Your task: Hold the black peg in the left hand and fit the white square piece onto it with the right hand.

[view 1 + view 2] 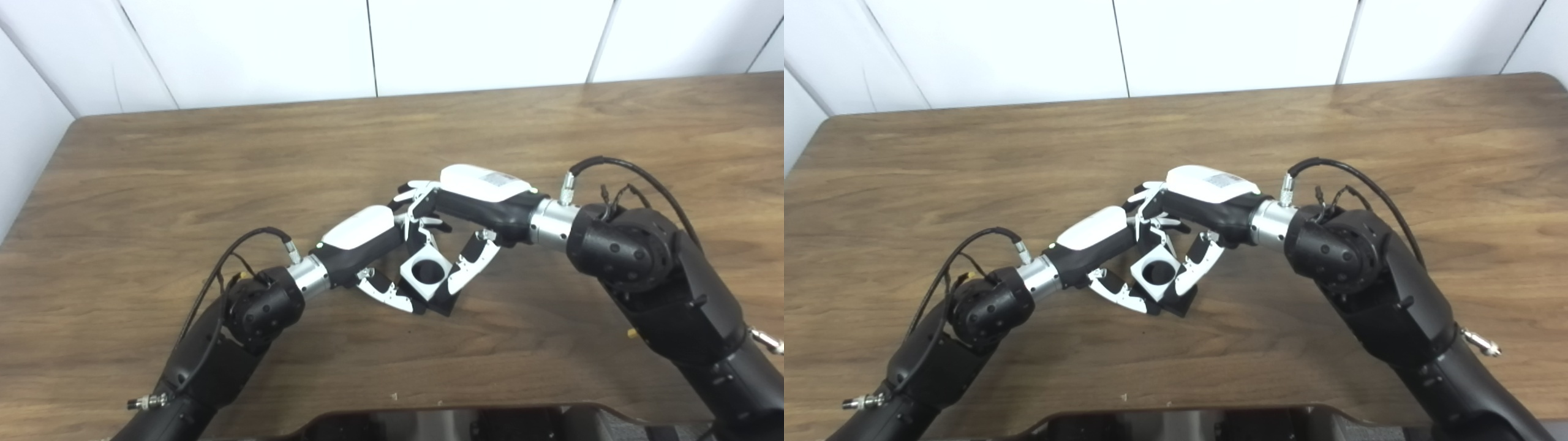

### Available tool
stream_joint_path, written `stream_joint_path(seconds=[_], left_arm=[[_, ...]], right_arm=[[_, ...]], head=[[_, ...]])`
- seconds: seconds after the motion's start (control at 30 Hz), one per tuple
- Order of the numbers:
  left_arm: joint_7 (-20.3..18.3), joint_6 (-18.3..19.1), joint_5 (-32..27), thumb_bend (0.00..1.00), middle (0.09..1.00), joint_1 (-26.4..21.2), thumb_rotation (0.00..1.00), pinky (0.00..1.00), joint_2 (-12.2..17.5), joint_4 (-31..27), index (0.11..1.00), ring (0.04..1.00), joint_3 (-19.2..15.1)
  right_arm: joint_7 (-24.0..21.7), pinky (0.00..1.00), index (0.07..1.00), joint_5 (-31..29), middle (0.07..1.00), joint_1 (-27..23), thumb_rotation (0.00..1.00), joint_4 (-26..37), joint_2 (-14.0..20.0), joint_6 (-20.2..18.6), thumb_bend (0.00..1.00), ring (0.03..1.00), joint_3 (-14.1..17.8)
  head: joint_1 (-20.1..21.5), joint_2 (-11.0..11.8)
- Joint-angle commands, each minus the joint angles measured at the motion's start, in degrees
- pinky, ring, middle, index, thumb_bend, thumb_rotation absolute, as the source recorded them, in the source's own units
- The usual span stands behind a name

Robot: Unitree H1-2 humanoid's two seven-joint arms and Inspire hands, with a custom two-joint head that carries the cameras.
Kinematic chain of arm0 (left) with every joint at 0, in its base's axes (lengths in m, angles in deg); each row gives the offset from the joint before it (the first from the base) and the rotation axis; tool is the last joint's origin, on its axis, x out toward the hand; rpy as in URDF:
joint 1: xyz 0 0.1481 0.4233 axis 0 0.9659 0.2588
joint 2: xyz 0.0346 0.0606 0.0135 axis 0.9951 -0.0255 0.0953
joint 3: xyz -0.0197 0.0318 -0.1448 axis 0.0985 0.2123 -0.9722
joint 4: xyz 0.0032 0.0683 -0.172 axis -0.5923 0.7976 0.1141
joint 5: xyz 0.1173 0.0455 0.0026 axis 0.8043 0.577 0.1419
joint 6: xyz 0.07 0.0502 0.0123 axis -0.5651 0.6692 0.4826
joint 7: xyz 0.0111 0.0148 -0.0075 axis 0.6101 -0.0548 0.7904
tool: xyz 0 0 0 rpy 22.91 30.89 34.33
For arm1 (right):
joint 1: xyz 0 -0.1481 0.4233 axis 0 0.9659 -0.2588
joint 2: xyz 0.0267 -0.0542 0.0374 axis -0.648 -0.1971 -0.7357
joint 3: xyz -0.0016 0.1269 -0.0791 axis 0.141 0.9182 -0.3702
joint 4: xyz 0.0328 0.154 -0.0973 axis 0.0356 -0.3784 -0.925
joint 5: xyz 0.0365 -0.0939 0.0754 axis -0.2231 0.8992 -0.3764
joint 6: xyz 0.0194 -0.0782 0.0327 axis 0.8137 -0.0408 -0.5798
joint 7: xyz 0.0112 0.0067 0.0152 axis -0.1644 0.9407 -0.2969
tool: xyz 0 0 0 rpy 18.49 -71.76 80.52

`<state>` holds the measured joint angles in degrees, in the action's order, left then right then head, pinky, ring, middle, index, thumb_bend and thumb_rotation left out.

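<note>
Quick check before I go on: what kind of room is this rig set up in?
Most likely a lab or test bench rather than a home: a bare wood-grain table, plain white wall panels behind it, and only the white square piece and the black piece under it between the left hand and right hand.

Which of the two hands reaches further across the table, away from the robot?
The right hand: its white back sits higher in both views, beyond the left hand, with the white square piece between them.
</note>
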<state>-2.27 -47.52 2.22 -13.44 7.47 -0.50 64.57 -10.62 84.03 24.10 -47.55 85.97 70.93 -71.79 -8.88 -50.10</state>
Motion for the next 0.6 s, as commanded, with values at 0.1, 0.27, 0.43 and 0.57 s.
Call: stream_joint_path(seconds=[0.1, 0.27, 0.43, 0.57], left_arm=[[-3.57, 3.39, 2.89, 0.52, 0.879, 1.95, 0.08, 0.86, 1.16, 1.61, 0.491, 0.934, 1.78], [-3.63, 3.57, 2.56, 0.52, 0.880, 2.08, 0.08, 0.85, 1.19, 1.40, 0.490, 0.934, 1.64], [-3.84, 3.63, 2.69, 0.52, 0.887, 2.03, 0.08, 0.87, 1.46, 1.30, 0.491, 0.936, 1.68], [-4.18, 4.04, 2.35, 0.52, 0.888, 2.08, 0.08, 0.87, 1.71, 1.19, 0.490, 0.942, 1.51]], right_arm=[[1.41, 0.89, 0.479, -0.15, 0.875, -1.39, 0.14, 0.16, -0.33, 0.77, 0.52, 0.954, 0.84], [1.86, 0.89, 0.479, -0.26, 0.869, -0.95, 0.14, -0.85, -0.26, 1.02, 0.52, 0.951, 0.95], [2.18, 0.91, 0.480, 0.20, 0.869, -0.63, 0.14, -1.28, 0.27, 1.02, 0.52, 0.956, 0.66], [2.43, 0.91, 0.479, 0.28, 0.869, -0.68, 0.14, -1.47, 0.79, 1.51, 0.52, 0.956, 0.85]], head=[[-0.05, -0.17], [-0.08, -0.31], [0.17, -0.44], [0.54, -0.52]])
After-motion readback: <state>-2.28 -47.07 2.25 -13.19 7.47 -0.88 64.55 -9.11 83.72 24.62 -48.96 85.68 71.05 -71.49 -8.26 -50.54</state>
